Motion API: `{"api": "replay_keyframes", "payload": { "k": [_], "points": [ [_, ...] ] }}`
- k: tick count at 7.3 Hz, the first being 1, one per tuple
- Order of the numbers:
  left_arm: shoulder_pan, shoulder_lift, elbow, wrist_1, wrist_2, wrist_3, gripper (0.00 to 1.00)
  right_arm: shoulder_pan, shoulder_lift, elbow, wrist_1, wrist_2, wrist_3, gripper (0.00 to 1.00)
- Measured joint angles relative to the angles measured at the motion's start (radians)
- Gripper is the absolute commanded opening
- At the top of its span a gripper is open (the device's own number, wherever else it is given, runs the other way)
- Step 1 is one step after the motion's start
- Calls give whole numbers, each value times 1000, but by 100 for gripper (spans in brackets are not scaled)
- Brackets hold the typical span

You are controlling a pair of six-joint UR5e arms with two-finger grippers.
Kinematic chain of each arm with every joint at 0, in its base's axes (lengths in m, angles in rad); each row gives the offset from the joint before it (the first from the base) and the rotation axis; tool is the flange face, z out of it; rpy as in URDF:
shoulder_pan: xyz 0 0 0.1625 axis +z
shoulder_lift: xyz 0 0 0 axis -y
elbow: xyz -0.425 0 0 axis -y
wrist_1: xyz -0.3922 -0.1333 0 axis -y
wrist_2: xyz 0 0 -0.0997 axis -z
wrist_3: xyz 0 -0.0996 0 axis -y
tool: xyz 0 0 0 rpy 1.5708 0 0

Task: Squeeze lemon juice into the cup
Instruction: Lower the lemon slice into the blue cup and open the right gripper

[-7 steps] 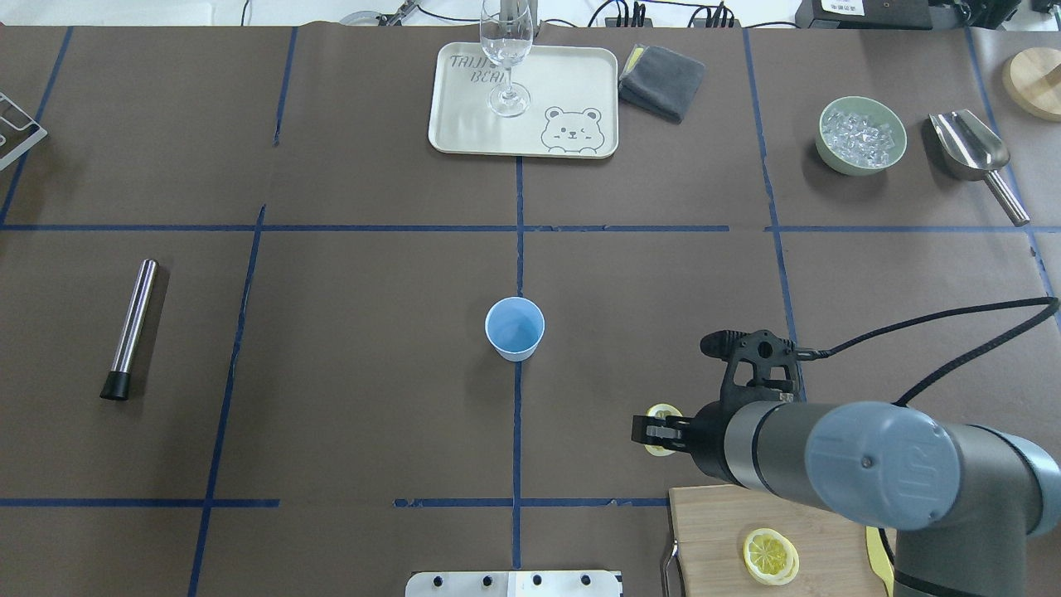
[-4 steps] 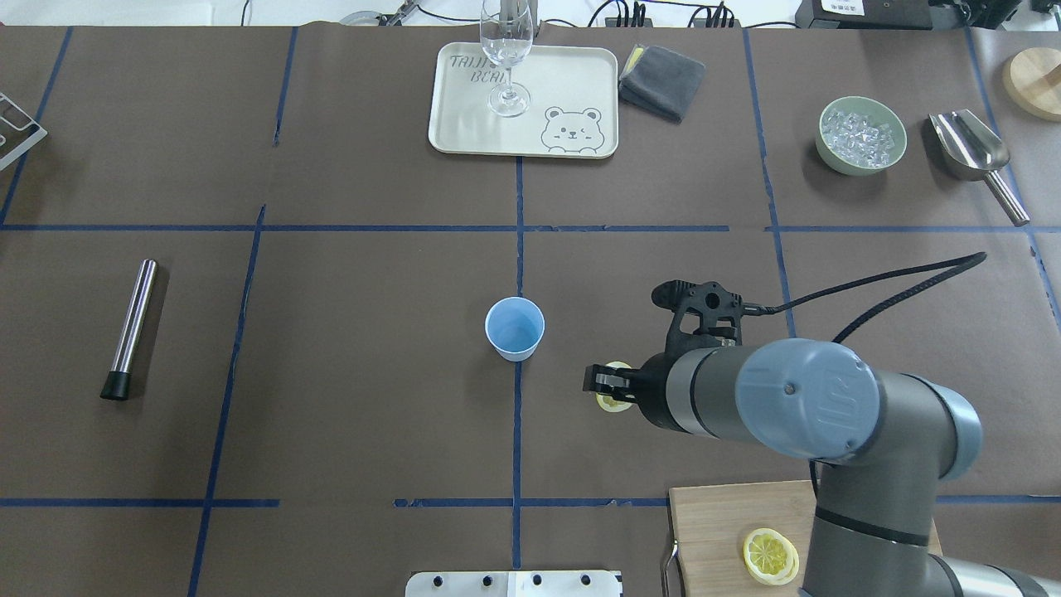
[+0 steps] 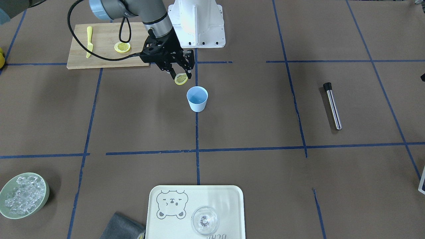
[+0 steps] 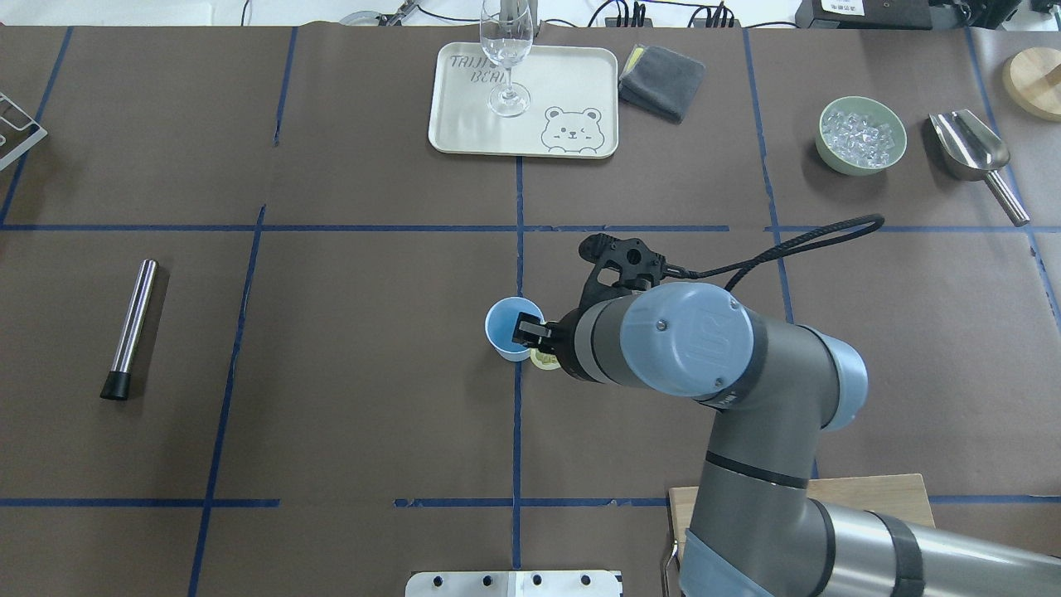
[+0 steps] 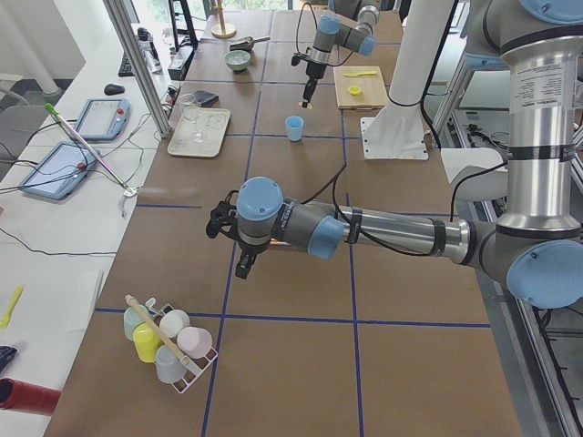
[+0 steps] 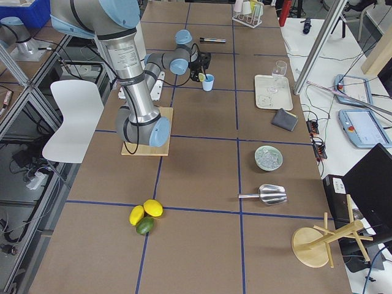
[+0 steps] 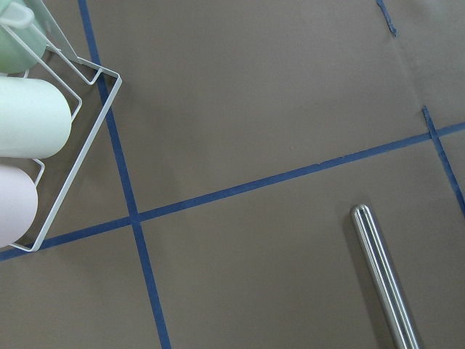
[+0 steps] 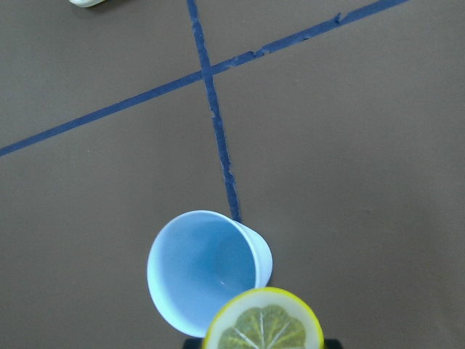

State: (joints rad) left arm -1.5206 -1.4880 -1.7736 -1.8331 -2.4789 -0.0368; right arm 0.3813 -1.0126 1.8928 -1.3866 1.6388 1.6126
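right gripper [image 3: 181, 76] closed narrowly on the thin round lemon slice with yellow rind [image 3: 181, 79], which is held on edge, clear of the table. the slice hangs just beside the rim of the small light-blue tapered cup [image 3: 197, 98], on the side toward the robot's base; in the right wrist view its edge overlaps the rim, short of the centre of the mouth. the cup stands upright on a blue tape line near the table's middle. a second lemon slice [image 3: 122, 47] and a yellow knife [image 3: 89, 41] lie on the wooden cutting board [image 3: 99, 58]. left gripper [image 5: 244, 267] hangs high over the table near a wire rack of cups [image 5: 168, 344]; whether it is wide or narrow cannot be told.
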Motion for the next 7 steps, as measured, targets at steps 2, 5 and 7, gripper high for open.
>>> {"api": "replay_keyframes", "payload": {
  "k": [2,5,7],
  "points": [
    [-2,1,-5,0,1,0,100,11,72,-73,-1,0,15,62],
    [-3,1,-7,0,0,0,100,23,121,-134,1,0,29,65],
    [-3,2,-7,0,0,0,100,27,124,-150,1,0,29,77]
  ]
}}
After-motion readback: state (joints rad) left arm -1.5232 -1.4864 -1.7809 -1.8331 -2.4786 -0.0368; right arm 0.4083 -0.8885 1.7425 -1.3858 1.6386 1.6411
